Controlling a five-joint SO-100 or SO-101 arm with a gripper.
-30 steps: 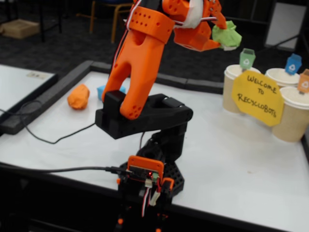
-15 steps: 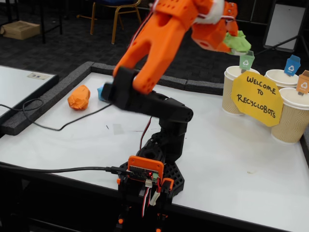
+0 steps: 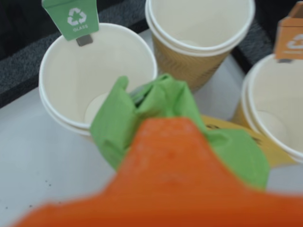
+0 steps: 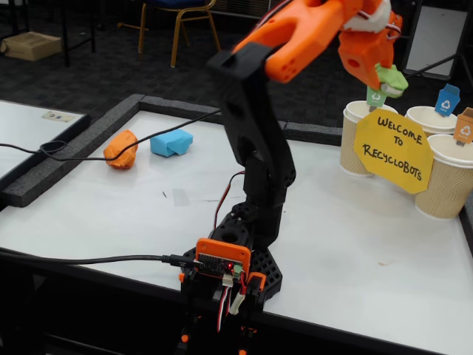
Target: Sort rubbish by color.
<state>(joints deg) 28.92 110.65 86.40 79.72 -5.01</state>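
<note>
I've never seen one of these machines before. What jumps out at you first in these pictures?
The big orange and black arm reaches across the white table, its gripper pinching a light green paper wad just above the paper cup with the green tag. A yellow "Welcome to Recyclobots" sign leans on the cups at right in the fixed view; an orange wad and a blue wad wait far left.

White table [image 4: 355, 244] carries the arm base [image 4: 244, 251]; orange wad [image 4: 120, 149] and blue wad [image 4: 171, 142] far-left of it, paper cups [image 4: 443, 177] far-right.
</note>
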